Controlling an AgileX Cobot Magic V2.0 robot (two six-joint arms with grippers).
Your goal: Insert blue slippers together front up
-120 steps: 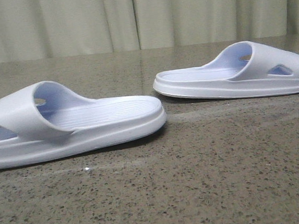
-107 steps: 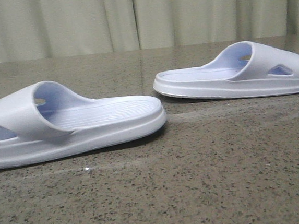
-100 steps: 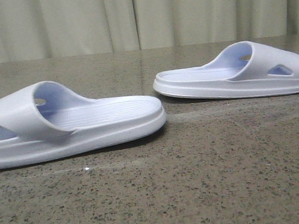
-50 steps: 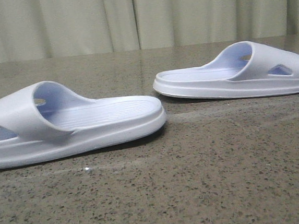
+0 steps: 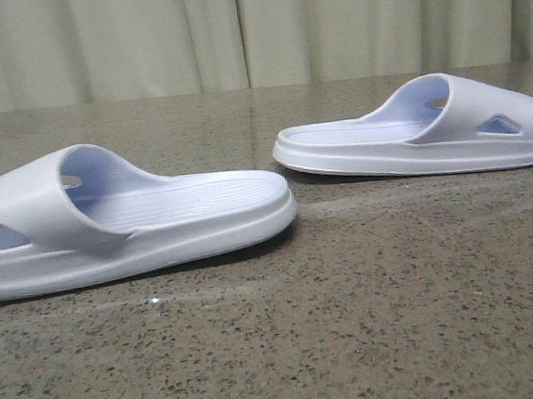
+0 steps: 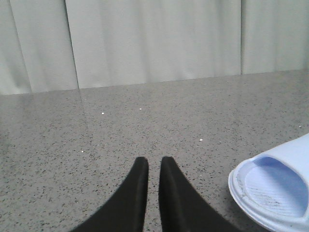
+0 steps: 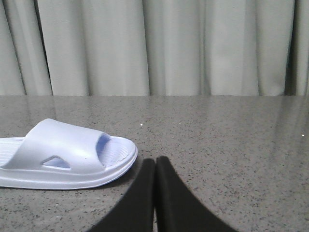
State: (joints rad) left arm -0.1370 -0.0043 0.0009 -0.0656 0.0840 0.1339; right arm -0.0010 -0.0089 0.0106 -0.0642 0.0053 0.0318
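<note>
Two pale blue slippers lie flat on the speckled stone table, soles down. In the front view one slipper (image 5: 128,221) is near left with its heel end pointing right. The other slipper (image 5: 420,135) is farther back right with its heel end pointing left. Neither gripper shows in the front view. My left gripper (image 6: 154,162) is empty, its fingers nearly together, with a slipper's end (image 6: 275,188) just beside it. My right gripper (image 7: 155,160) is shut and empty, close beside the heel end of a slipper (image 7: 63,159).
The dark speckled table (image 5: 371,321) runs back to a pale pleated curtain (image 5: 252,33). Nothing else stands on the table in these views.
</note>
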